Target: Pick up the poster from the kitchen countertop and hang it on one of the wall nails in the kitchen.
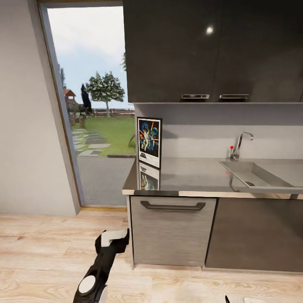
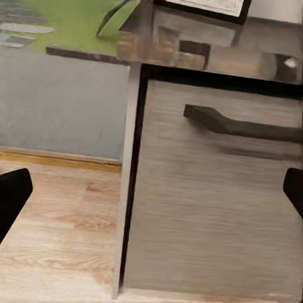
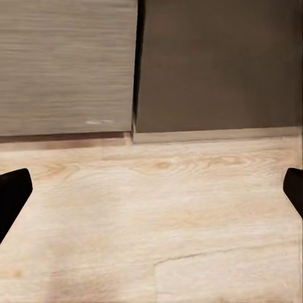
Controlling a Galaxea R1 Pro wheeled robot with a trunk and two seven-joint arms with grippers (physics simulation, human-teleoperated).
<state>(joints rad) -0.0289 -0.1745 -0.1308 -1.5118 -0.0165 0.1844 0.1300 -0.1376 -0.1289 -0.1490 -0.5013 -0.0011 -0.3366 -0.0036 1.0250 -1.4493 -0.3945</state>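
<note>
Low over the wooden floor [image 1: 50, 244], the left end effector [image 1: 112, 238] is empty, fingers spread wide. Well above and beyond it, the poster [image 1: 150, 142] stands upright at the surface's [image 1: 193, 176] near-window end. Right end effector [image 3: 151, 189] likewise gapes, facing the cabinet base.

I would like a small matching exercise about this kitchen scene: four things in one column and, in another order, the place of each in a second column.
Things:
1. poster
2. tap
3. drawer handle
4. left gripper

Places:
A. over the wooden floor, before the drawer
B. upright at the left end of the kitchen countertop
C. behind the sink, by the wall
D. on the grey drawer front under the counter

Pairs: 1-B, 2-C, 3-D, 4-A
</note>
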